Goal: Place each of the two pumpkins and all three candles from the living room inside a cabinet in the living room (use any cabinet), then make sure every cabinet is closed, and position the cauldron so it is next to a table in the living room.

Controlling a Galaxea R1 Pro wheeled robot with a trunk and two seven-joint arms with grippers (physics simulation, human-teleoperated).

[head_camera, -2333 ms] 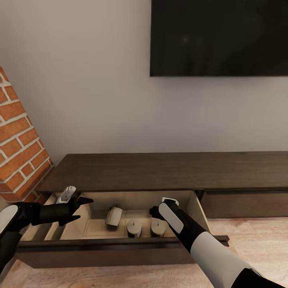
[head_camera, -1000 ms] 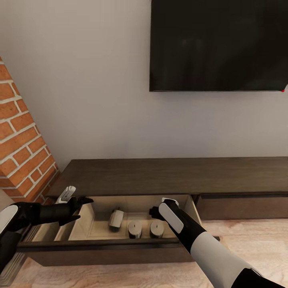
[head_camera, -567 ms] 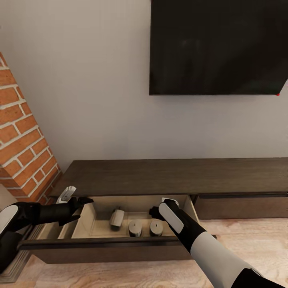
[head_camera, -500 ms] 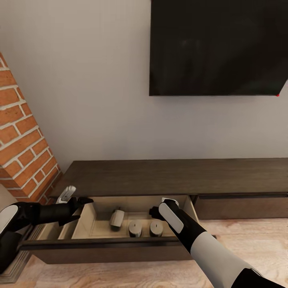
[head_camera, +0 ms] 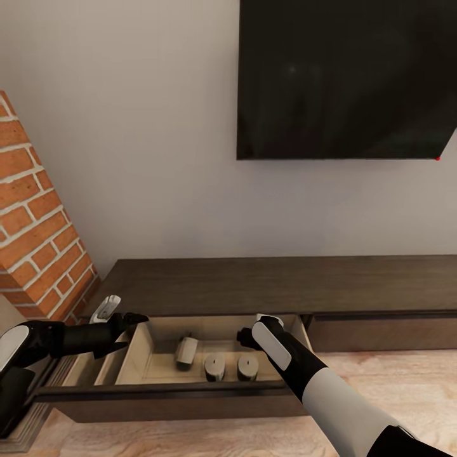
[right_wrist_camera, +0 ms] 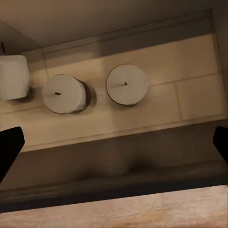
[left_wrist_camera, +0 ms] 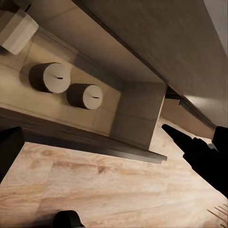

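Beige candles [right_wrist_camera: 126, 84] — dark-brown cabinet [head_camera: 266, 284]

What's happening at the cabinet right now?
The robot faces the low dark cabinet, whose pull-out compartment is open. Three candles lie inside: two upright, one tipped over. Both hands are open and empty, the left hand at the compartment's left end, the right hand above the candles.

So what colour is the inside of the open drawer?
Light beige-tan drawer interior, clearest in the right wrist view.
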